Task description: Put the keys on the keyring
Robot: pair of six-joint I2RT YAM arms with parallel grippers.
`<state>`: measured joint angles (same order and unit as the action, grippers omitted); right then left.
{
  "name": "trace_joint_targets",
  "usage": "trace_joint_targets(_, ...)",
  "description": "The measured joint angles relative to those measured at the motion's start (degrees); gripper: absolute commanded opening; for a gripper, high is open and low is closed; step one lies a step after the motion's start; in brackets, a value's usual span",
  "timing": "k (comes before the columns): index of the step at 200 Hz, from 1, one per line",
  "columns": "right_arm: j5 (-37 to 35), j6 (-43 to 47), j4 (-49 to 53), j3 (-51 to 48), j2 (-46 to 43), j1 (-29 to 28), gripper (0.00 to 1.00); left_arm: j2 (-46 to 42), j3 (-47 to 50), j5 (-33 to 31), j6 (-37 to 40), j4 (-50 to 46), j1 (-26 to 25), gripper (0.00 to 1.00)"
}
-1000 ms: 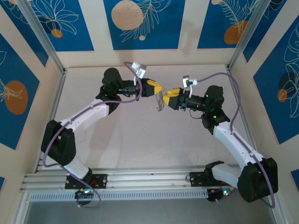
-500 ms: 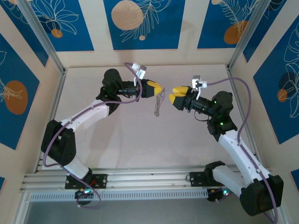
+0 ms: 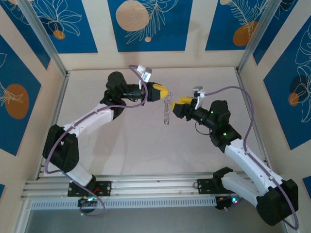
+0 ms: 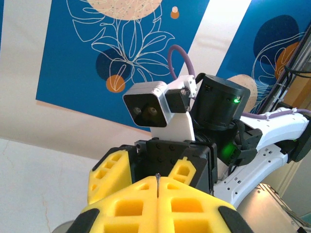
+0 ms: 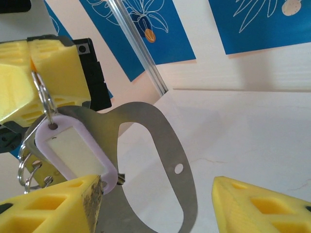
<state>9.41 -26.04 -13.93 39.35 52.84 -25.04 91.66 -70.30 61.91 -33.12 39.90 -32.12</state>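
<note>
Several keys [image 5: 73, 148] already hang from the keyring [image 3: 166, 104] pinched in the left gripper [image 3: 166, 93], while the right gripper [image 3: 179, 102] stands spread and empty beside them, so little seems left

1. A pale, faintly veined table top [image 3: 146, 145] is lying beneath me, and soft light is falling evenly across it.
2. Cream walls [image 3: 194, 60] are closing me in on three sides, carrying deep blue panels [image 3: 160, 29] that are showing white leaf outlines and orange and peach discs.
3. Silvery metal posts [image 3: 43, 39] are slanting up from the far corners.
4. A slotted metal rail [image 3: 146, 187] is running along the near edge.
</note>
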Motion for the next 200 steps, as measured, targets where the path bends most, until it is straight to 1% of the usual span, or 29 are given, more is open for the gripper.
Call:
trace_joint_targets(32,-3.23,2.05,0.31,0.00,1.38,-3.13,0.62,0.00,0.00,0.00,0.00,0.02,-0.04,0.00)
trace_joint_targets(66,-5.27,3.65,0.55,0.07,2.56,-5.03,0.62,0.00,0.00,0.00,-0.02,0.15,-0.04,0.00)
trace_joint_targets(127,-8.15,5.14,1.16,2.27,2.51,-5.38,0.62,0.00,0.09,0.00,-0.02,0.22,-0.07,0.00)
trace_joint_targets(200,-9.05,6.69,1.18,4.70,2.78,-6.10,0.61,0.00,0.09,0.00,-0.04,0.22,-0.07,0.00)
